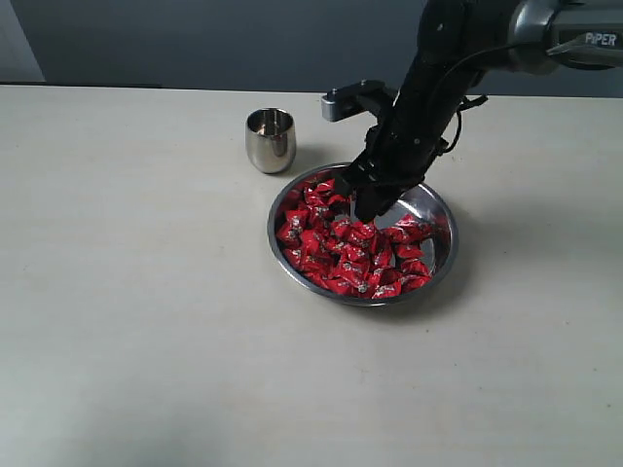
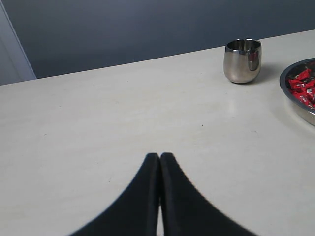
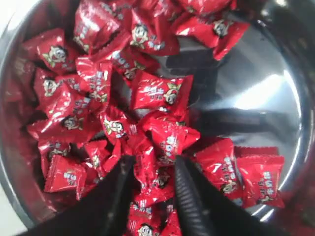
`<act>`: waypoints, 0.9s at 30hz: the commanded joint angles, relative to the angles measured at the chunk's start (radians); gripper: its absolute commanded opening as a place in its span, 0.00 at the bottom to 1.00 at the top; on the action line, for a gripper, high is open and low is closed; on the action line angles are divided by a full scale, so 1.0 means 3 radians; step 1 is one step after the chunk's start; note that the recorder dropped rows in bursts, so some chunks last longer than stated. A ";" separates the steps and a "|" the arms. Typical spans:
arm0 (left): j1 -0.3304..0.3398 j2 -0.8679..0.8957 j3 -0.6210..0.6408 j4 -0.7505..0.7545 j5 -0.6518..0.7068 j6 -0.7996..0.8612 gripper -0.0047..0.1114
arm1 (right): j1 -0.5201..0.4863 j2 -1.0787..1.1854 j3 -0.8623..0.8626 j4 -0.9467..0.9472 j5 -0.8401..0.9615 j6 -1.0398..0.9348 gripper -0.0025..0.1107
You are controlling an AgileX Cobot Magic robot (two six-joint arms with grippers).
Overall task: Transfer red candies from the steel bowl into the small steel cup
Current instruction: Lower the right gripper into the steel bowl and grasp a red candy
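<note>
The steel bowl (image 1: 440, 216) sits right of centre on the table, with the red candies (image 1: 341, 249) heaped over its left and front part. My right gripper (image 1: 362, 202) reaches down into the pile. In the right wrist view its fingertips (image 3: 179, 164) stand a candy's width apart, and one red candy (image 3: 156, 169) shows loose between them, still lying among the other red candies (image 3: 98, 78) in the bowl (image 3: 266, 88). The small steel cup (image 1: 270, 139) stands upright just behind and left of the bowl; I cannot see inside it. My left gripper (image 2: 160, 156) is shut and empty over bare table, well short of the cup (image 2: 242, 61).
The pale table (image 1: 127, 292) stretches wide to the left and front of the bowl. A grey wall runs behind its far edge. The bowl's rim (image 2: 291, 97) and a few candies (image 2: 302, 86) show at the edge of the left wrist view. The left arm is out of the exterior view.
</note>
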 commanded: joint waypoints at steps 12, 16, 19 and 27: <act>-0.0035 -0.0014 -0.0003 -0.0001 -0.0012 -0.0018 0.04 | 0.0023 0.0219 -0.0210 -0.0213 -0.0033 0.0180 0.40; -0.0035 -0.0014 -0.0003 -0.0001 -0.0012 -0.0018 0.04 | 0.0023 0.0272 -0.0210 -0.0219 -0.0082 0.0180 0.40; -0.0035 -0.0014 -0.0003 -0.0001 -0.0012 -0.0018 0.04 | 0.0023 0.0328 -0.0210 -0.0227 -0.0089 0.0187 0.40; -0.0035 -0.0014 -0.0003 -0.0001 -0.0012 -0.0018 0.04 | 0.0023 0.0342 -0.0210 -0.0227 -0.0268 0.0187 0.34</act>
